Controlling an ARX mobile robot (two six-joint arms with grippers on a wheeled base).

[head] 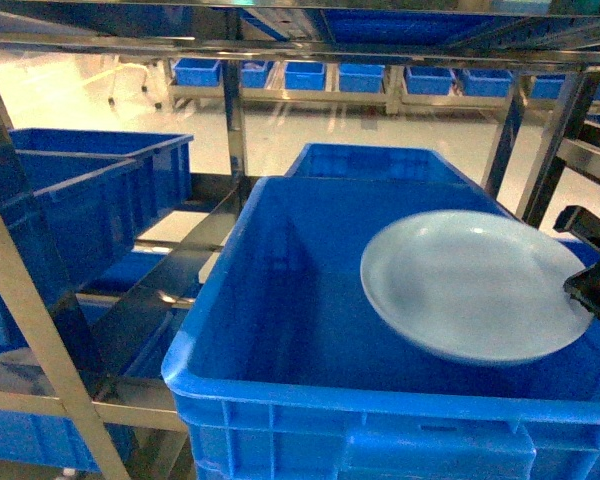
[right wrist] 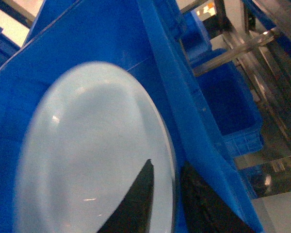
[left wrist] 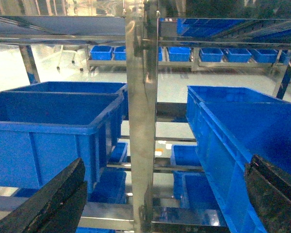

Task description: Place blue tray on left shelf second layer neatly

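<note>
The blue tray [head: 470, 285] is a pale round dish hanging slightly tilted over the inside of a large deep-blue crate [head: 280, 330]. My right gripper [head: 583, 290] is shut on its right rim. In the right wrist view one dark finger lies across the blue tray's [right wrist: 87, 155] face and the other sits behind the rim, against the crate wall; the right gripper [right wrist: 167, 167] pinches the edge. The left shelf shows as shiny steel posts and bars [head: 235, 120]. My left gripper [left wrist: 165, 165] is open, facing an upright post [left wrist: 141, 97], holding nothing.
Deep-blue crates [head: 90, 200] fill the left shelf tier, with a bare steel ledge [head: 165, 290] between them and the big crate. More crates [left wrist: 53, 131] flank the post in the left wrist view. Steel bars [head: 300, 45] run overhead. A far rack holds small blue bins [head: 360, 75].
</note>
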